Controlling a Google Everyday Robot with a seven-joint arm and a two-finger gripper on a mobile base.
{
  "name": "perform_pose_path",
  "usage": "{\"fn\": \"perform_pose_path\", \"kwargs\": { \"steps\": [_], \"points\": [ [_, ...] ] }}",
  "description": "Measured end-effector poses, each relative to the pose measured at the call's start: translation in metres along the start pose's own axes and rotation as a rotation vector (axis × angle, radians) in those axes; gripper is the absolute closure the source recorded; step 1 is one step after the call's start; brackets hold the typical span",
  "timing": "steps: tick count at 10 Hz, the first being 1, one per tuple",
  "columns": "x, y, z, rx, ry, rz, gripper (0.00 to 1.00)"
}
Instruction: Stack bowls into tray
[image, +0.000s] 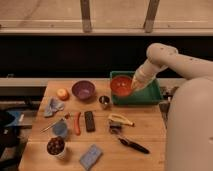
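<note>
Camera view: orange-red bowl (120, 85) seen over left part of green tray (150, 94), at far right of counter (145, 135). Tool (134, 85) clamped shut on bowl's right rim. Arm reached in from right, forearm angled down-left. Purple bowl (83, 90) set on counter, well left of tool, beyond tray's left wall. No contact between orange-red bowl and tray floor.

Two bowls: orange-red bowl (121, 85), purple bowl (83, 90). One tray (147, 99), green. One gripper (134, 86), clamped on orange-red bowl's rim over tray. On table (150, 131): one metal cup (104, 101), one white cup (56, 147), one orange (62, 94), one banana (120, 119), one blue sponge (91, 156).
</note>
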Motion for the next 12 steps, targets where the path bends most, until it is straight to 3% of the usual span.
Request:
{"fn": "perform_pose_path", "kwargs": {
  "steps": [1,9,12],
  "points": [
    [-0.001,0.008,0.002,-0.011,0.0,-0.01,1.0],
    [-0.003,0.007,0.004,-0.021,-0.003,-0.012,1.0],
    [-0.009,0.048,0.021,-0.071,0.005,-0.06,1.0]
  ]
}}
